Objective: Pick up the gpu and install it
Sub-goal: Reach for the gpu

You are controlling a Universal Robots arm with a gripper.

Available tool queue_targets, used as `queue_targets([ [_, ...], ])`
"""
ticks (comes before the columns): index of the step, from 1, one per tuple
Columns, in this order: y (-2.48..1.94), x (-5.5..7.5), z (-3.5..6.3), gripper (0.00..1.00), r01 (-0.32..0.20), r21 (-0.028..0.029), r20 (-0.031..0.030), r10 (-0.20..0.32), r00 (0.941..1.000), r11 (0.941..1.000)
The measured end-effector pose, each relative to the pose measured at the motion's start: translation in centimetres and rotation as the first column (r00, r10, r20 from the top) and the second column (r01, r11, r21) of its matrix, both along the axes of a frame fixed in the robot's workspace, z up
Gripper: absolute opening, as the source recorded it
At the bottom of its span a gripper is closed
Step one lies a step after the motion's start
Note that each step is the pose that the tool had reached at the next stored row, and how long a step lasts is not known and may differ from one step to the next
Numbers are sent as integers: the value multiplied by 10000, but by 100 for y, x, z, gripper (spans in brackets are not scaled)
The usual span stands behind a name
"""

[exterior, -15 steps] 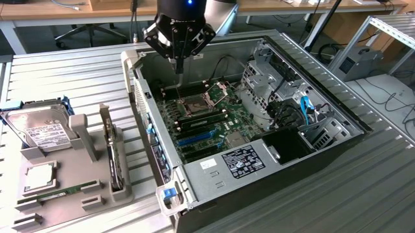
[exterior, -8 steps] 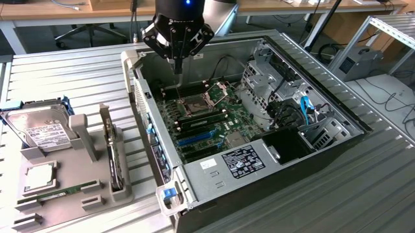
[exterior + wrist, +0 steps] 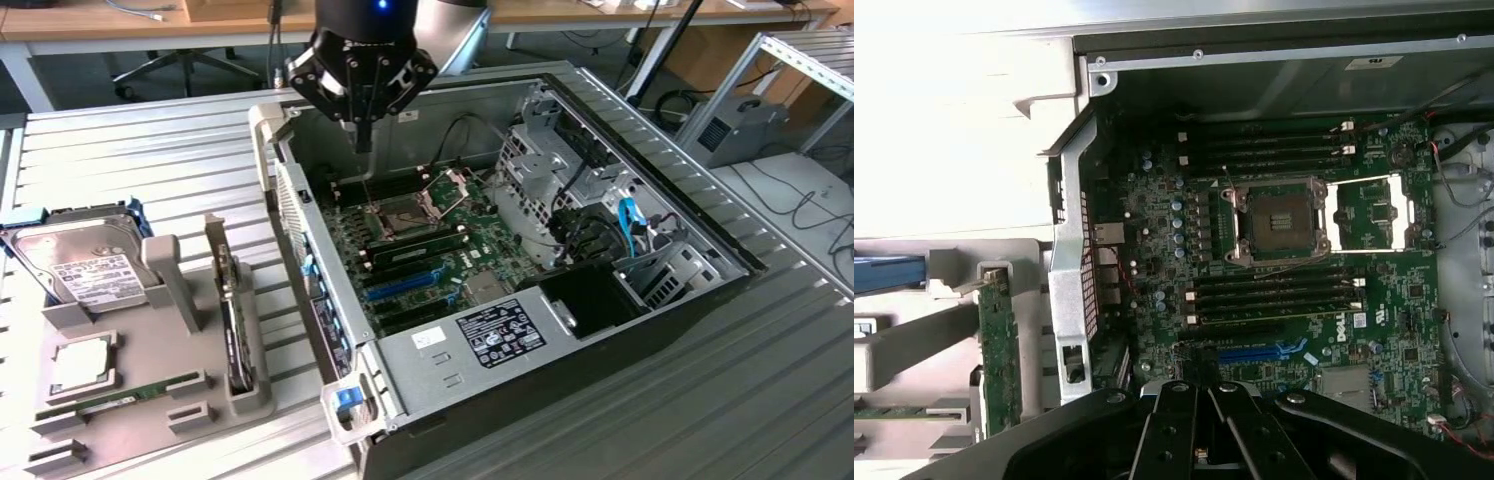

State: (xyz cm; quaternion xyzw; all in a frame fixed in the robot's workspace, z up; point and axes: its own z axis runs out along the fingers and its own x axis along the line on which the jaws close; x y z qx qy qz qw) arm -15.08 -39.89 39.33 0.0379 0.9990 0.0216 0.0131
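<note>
We see the gripper (image 3: 363, 142) hanging over the open case (image 3: 627, 120), at the end of it that lies toward the top of the exterior view. Its two fingers are pressed together into one narrow point that aims straight down. Nothing sits between them, so it is clenched on nothing. The tip hangs above the motherboard (image 3: 454, 240), near the CPU socket (image 3: 400, 215), and it does not touch the board. In the wrist view the gripper (image 3: 1197, 400) shows its dark linkages drawn in close, with the motherboard (image 3: 1274, 300) spread out beyond them, the socket (image 3: 1284, 220) near the middle and a blue slot (image 3: 1259, 353) just ahead of the fingers.

The gpu (image 3: 238, 330) is not in the case. It stands on its long edge in a groove of the grey tray (image 3: 140, 345), which lies on the slatted table (image 3: 134, 160) at the exterior view's left of the case. The card is upright and thin from this angle, just beside the case's outer wall but outside it, and well apart from the gripper. In the wrist view the gpu (image 3: 999, 350) appears as a narrow green strip of board standing in the tray, beside the case's rear metal panel.

On the same tray we also see a hard drive (image 3: 80, 270) with a white label, a CPU (image 3: 83, 365) and a RAM stick (image 3: 120, 395).
</note>
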Motion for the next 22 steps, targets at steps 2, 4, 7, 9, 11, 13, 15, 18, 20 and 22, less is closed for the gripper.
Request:
queue_targets([
  [2, 0, -8, 0, 11, 0, 0, 0, 0, 10000, 10000],
  [4, 0, -16, 0, 11, 0, 0, 0, 0, 10000, 10000],
  [7, 0, -31, 0, 11, 0, 0, 0, 0, 10000, 10000],
  [9, 0, -42, 0, 11, 0, 0, 0, 0, 10000, 10000],
  [11, 0, -52, 0, 11, -1, -1, 0, 1, 10000, 10000],
  [13, 0, -60, 0, 11, -1, -1, 0, 1, 10000, 10000],
  [15, 0, -69, 0, 11, 0, 0, 0, 0, 10000, 10000],
  [18, 0, -82, 0, 11, 0, 0, 0, 0, 10000, 10000],
  [20, 0, -90, 0, 11, -1, 0, 0, 1, 10000, 10000],
  [22, 0, -99, 0, 11, 0, -1, -1, 0, 10000, 10000],
])
